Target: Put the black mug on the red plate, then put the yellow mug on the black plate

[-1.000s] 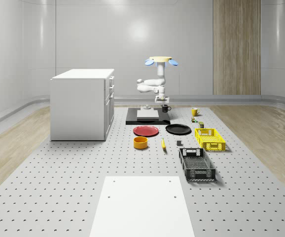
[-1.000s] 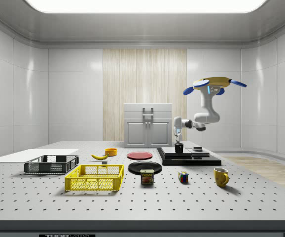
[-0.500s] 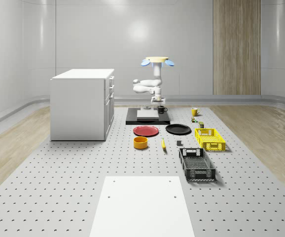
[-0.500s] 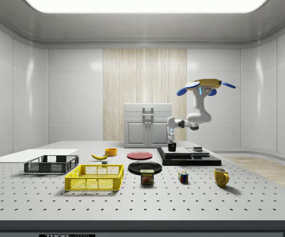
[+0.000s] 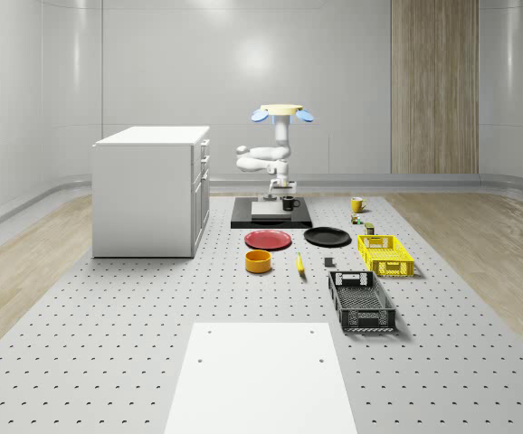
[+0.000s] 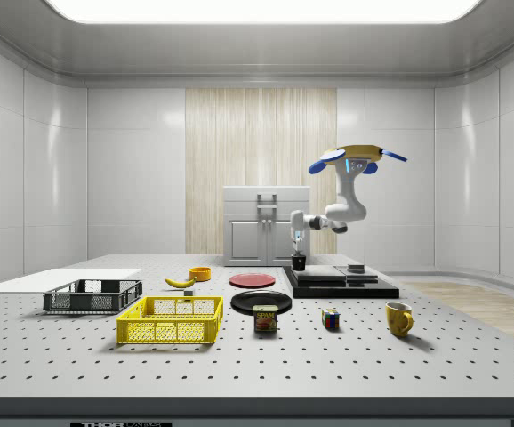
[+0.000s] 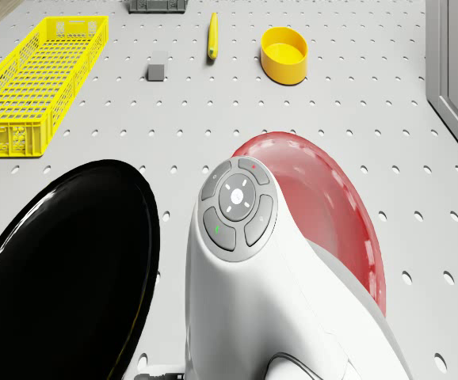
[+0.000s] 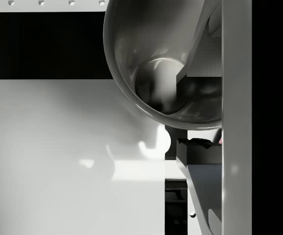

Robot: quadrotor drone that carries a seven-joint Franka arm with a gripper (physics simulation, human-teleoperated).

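Black mug (image 6: 299,263): I see it gripped at the rim, lifted over the near edge of the black platform (image 6: 341,287).
Gripper (image 6: 298,257): clamped on the mug; in my wrist view a finger (image 8: 200,36) sits inside the cup's wall.
Drone (image 5: 280,112): hovering above the platform, arm bent down toward the table.
Red plate (image 5: 269,240): on the table nearer than the platform, left of the black plate (image 5: 328,237).
Yellow mug (image 5: 356,205): on the table, well right of the platform.
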